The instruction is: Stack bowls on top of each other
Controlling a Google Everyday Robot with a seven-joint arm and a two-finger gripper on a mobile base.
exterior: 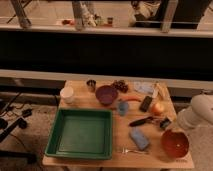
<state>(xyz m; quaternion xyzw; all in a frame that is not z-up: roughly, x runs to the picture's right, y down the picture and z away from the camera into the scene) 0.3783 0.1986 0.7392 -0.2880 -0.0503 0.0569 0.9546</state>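
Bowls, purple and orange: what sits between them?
In the camera view, a blue cup and a black-handled tool lie between; the shut end effector is holding the orange bowl.

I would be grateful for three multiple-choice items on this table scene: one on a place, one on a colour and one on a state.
1. Where is the orange-red bowl? A) at the table's front right corner; B) in the tray; C) on the purple bowl.
2. What colour is the tray? A) white; B) green; C) yellow.
3. How are the two bowls? A) stacked; B) touching side by side; C) apart.
Key: A, it is held just over that corner by the shut gripper; B, its walls are green; C, the purple bowl stands mid-table at the back.
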